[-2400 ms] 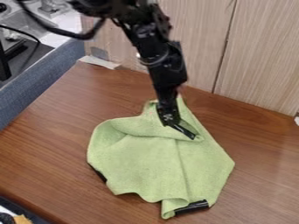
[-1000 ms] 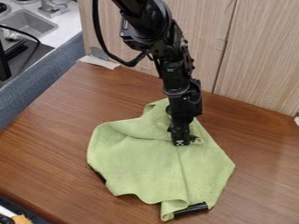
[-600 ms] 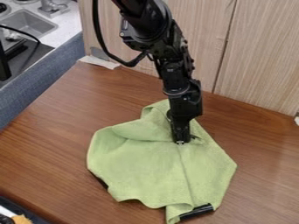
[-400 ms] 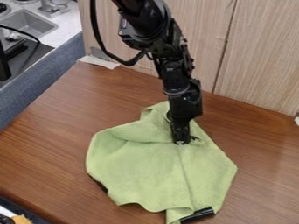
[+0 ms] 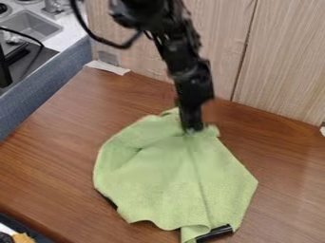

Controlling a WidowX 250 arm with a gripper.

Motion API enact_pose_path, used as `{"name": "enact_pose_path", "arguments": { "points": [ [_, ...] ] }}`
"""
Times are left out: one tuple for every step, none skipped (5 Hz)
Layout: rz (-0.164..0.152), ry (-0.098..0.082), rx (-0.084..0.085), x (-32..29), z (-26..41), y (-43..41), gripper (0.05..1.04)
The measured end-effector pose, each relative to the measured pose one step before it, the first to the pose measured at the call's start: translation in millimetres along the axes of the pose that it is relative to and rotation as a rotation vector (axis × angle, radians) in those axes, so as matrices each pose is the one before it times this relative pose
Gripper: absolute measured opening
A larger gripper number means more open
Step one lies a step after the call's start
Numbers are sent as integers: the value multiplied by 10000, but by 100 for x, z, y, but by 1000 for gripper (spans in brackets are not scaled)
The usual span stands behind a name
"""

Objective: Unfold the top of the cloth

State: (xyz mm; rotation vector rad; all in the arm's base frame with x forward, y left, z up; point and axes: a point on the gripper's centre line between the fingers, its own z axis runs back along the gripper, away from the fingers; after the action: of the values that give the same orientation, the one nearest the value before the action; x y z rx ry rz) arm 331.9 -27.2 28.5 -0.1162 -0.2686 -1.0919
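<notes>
Gripper: the black two-finger gripper [image 5: 192, 129] points down at the cloth's upper part, its fingers closed on a pinch of the fabric.
Green cloth: the cloth [image 5: 155, 175] lies spread on the middle and near part of the table, creased and uneven; its top is bunched around the fingertips, a soft fold slants down to the left of them, and a long crease runs from them toward the near edge.
Black pieces: one [image 5: 215, 232] shows at the cloth's near right corner, another along its lower left edge, both partly covered.
Table: brown wood-grain tabletop [image 5: 57, 166], beneath the cloth.
Back panel: pale wood-grain board [image 5: 279, 61] behind the table, with a dark vertical seam; whitish tape [image 5: 108, 67] at the table's far left corner.
Sink: grey basin [image 5: 32, 26] at upper left, beyond the blue-grey divider [image 5: 47, 80], near a faucet [image 5: 54, 6].
</notes>
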Motion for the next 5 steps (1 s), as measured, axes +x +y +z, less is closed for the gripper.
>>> {"name": "enact_pose_path", "arguments": {
  "points": [
    [1004,-255,525,-2282,2098,1844,85],
    [1316,18,625,-3570,1297,2245,85],
    [1126,215,461,-3414,625,1817,85],
    [560,142,366,-1914,196,1460,85],
    [657,584,-115,-2873,-2288,977,85]
  ]
}}
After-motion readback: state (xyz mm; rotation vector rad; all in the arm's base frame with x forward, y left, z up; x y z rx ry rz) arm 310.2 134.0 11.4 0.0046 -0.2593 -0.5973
